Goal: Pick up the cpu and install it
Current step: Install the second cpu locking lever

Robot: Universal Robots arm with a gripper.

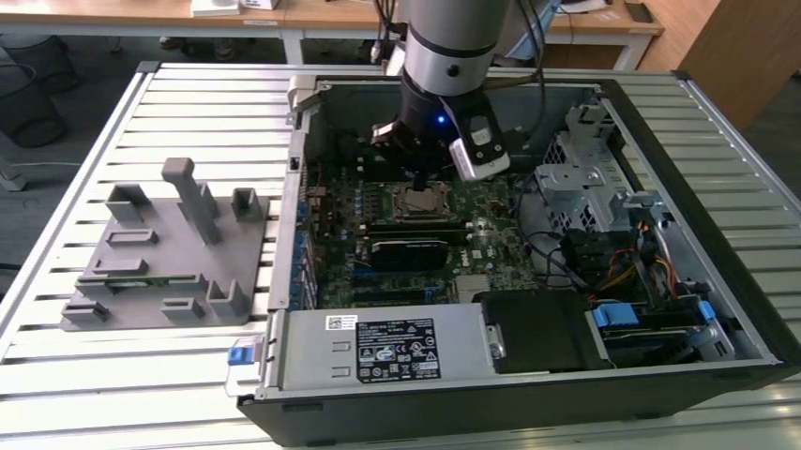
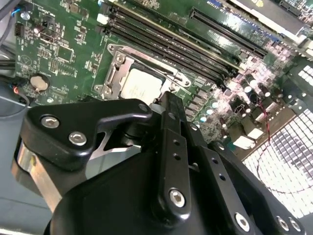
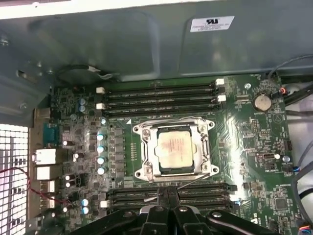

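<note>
The cpu (image 1: 426, 199) is a pale silver square lying flat in the metal-framed socket (image 3: 142, 147) of the green motherboard (image 1: 494, 248), inside the open computer case. Both wrist views show it seated there, in the first (image 3: 174, 147) and the second (image 2: 140, 84). My gripper (image 1: 430, 180) hangs just above the socket's edge, apart from the chip. In the first wrist view the black fingers (image 3: 164, 196) stand together with nothing between them, beside the socket frame. The second wrist view shows the gripper (image 2: 166, 98) close to the socket's corner.
A grey plastic fixture (image 1: 163, 253) with upright posts stands on the slatted table at the exterior view's left. Inside the case are memory slots (image 3: 161, 98), a black block (image 1: 407, 251), the power supply (image 1: 375, 347), a metal drive cage (image 1: 582, 178) and loose cables (image 1: 613, 272).
</note>
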